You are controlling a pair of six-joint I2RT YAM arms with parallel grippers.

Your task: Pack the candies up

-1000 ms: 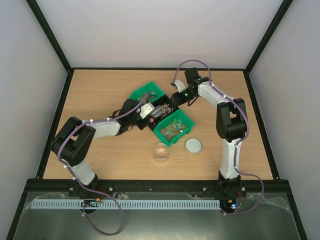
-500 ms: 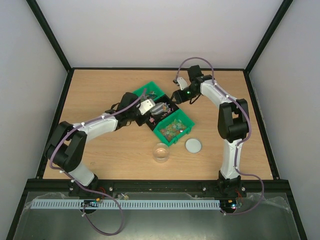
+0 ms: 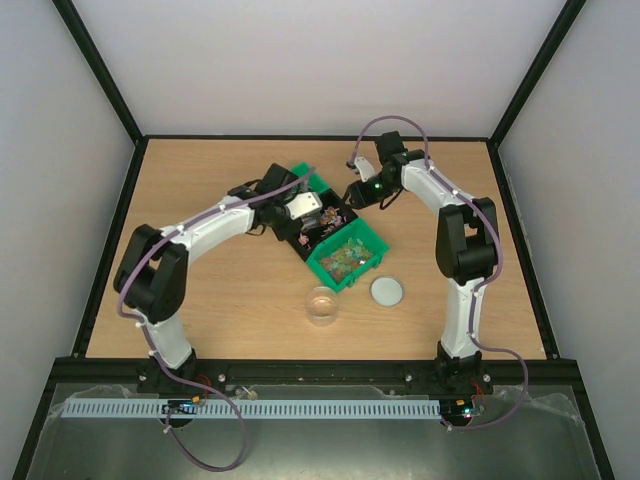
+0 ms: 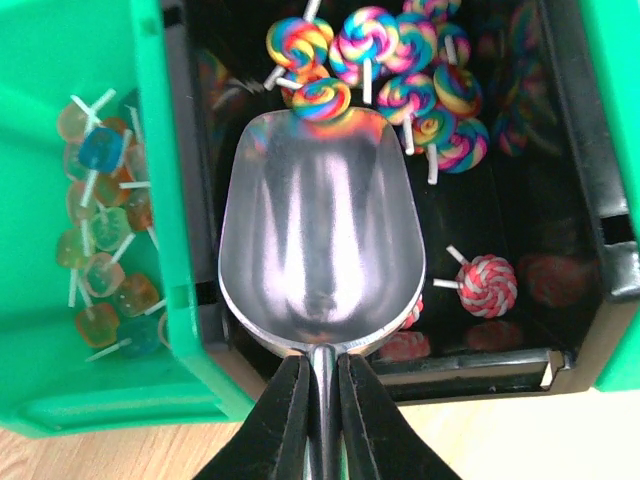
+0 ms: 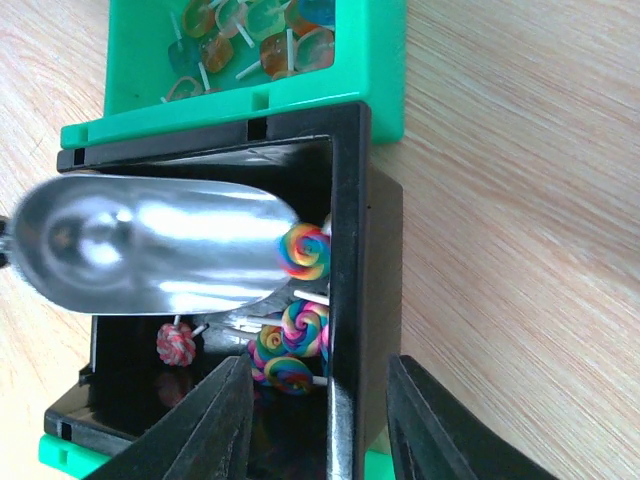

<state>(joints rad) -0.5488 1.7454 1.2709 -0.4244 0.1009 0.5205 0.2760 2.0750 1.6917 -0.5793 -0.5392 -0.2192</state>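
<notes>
Your left claw [image 4: 322, 368] clamps the shiny metal scoop [image 4: 320, 250], its lip at the rainbow-swirl lollipop candies [image 4: 400, 60] heaped upper-centre in the black plastic bin [image 4: 585, 150]. Your right claw [image 5: 320, 385] straddles the bin wall with jaws parted, holding nothing: push hard and the bin may slide.

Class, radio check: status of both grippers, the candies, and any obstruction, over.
Left gripper shut on scoop handle. Right gripper open, straddling black bin wall. Scoop empty bar one candy at its lip. Nothing blocking the scoop.
</notes>
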